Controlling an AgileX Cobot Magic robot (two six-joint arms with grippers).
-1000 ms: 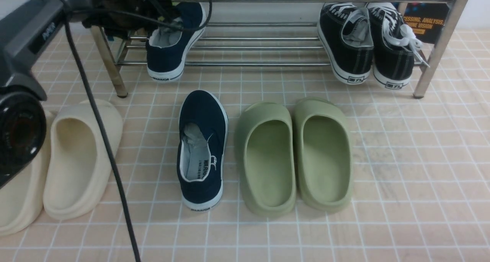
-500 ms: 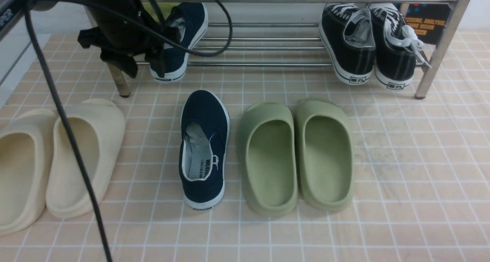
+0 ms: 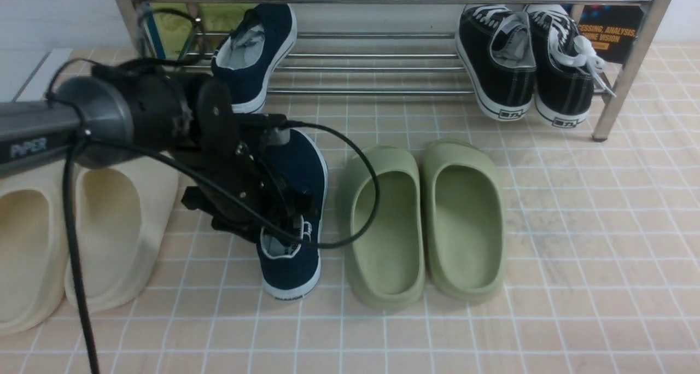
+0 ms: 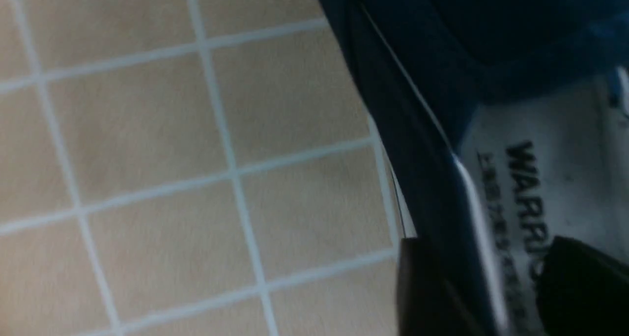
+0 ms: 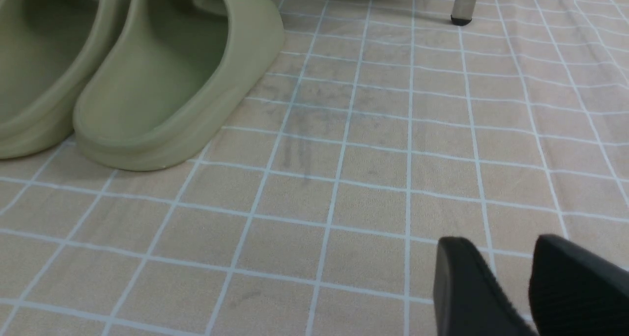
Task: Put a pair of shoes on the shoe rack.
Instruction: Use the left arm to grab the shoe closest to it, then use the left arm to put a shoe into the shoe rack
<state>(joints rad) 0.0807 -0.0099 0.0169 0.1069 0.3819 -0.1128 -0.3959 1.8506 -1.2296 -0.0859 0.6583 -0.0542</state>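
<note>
One navy shoe (image 3: 252, 57) lies heel-out, tilted, on the low bars of the steel shoe rack (image 3: 383, 91), at its left end. The other navy shoe (image 3: 295, 264) rests on the tiled floor in front. My left gripper (image 3: 279, 221) is down over that shoe's opening. In the left wrist view the gripper (image 4: 486, 262) is open and straddles the shoe's side wall (image 4: 432, 129): one finger (image 4: 422, 287) is outside against the wall, the other (image 4: 580, 287) is inside over the printed insole (image 4: 530, 188). My right gripper (image 5: 511, 262) is open and empty, low over bare tiles.
Black lace-up sneakers (image 3: 500, 68) fill the rack's right end. Green slides (image 3: 421, 221) lie just right of the floor shoe and also show as green slides (image 5: 162, 80) in the right wrist view. Cream slides (image 3: 109, 226) lie to its left. A rack leg (image 5: 464, 2) stands beyond the right gripper.
My left arm has left the shoe on the rack, swung back and down, and now has its fingers around the floor shoe's side wall. The jaws have narrowed.
</note>
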